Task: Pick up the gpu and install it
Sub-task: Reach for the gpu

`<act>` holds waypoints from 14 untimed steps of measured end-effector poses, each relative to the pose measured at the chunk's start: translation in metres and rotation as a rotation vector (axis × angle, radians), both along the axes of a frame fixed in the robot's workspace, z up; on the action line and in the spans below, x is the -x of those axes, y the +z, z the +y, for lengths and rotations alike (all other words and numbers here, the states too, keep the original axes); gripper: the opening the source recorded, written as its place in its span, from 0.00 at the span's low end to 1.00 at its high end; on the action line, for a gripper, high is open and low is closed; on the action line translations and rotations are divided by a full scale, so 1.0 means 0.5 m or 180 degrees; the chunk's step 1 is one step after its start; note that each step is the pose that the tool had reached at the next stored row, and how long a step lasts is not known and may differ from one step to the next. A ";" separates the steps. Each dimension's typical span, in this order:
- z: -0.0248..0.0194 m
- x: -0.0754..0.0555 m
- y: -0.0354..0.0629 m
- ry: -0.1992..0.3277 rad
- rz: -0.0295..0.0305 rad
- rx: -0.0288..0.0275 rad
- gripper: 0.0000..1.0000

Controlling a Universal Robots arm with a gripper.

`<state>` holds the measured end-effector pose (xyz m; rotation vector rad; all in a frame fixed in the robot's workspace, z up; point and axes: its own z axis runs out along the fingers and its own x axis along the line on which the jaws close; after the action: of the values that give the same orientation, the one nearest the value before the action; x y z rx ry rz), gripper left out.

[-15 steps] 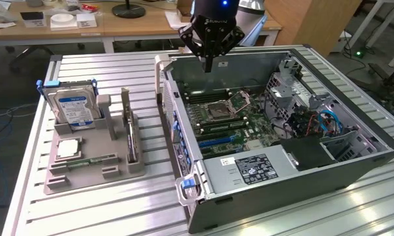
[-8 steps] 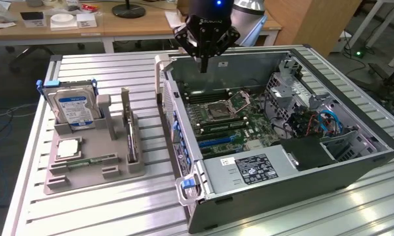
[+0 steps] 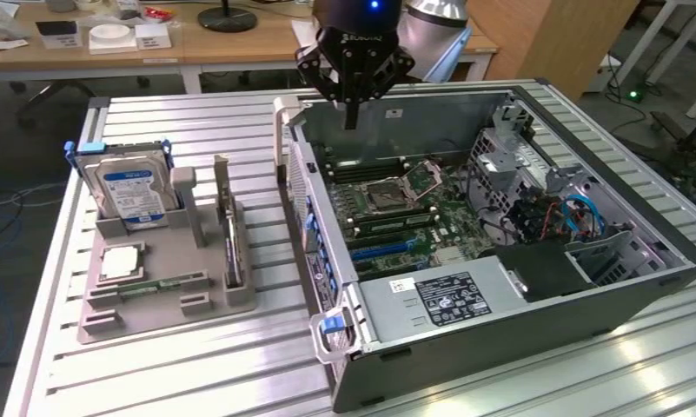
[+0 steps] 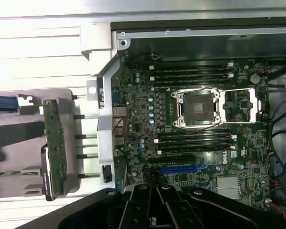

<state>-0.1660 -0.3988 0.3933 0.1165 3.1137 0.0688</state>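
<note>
Exterior view: I see the gripper [image 3: 350, 115] hanging over the back part of the open computer case [image 3: 626, 295], above the motherboard [image 3: 406, 217], with nothing in it.
Gripper state: fingers drawn together, clamped on nothing.
Gpu: the gpu [image 3: 230, 248] stands on edge in the grey holder [image 3: 150, 300], outside the case on the exterior view's left of it, apart from the case wall.
Wrist view: I look straight down into the case at the CPU socket [image 4: 198, 107]. The gpu [image 4: 55, 143] sits just outside the case wall, green board edge up.
Other parts: a hard drive [image 3: 128, 191] with a blue label stands in the same holder, farther from the case than the gpu.
Step in hand: as I judge it, the pick has not begun, since the card is untouched in its holder.
What the pick calls for: in my judgement, the gripper needs to be above the card rather than above the case, fingers parted and lined up with the thin top edge.
Arm pose: wrist vertical, fingers pointing straight down, held high above the case floor.
Table: the ribbed metal table [image 3: 208, 373] carries both case and holder.
</note>
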 end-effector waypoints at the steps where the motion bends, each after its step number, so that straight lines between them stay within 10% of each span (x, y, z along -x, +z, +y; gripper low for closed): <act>1: 0.0000 0.003 0.000 0.0000 0.0000 0.0000 0.11; 14: 0.0000 0.030 0.000 0.0000 0.0000 0.0000 0.11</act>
<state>-0.1812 -0.3988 0.3932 0.1167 3.1137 0.0688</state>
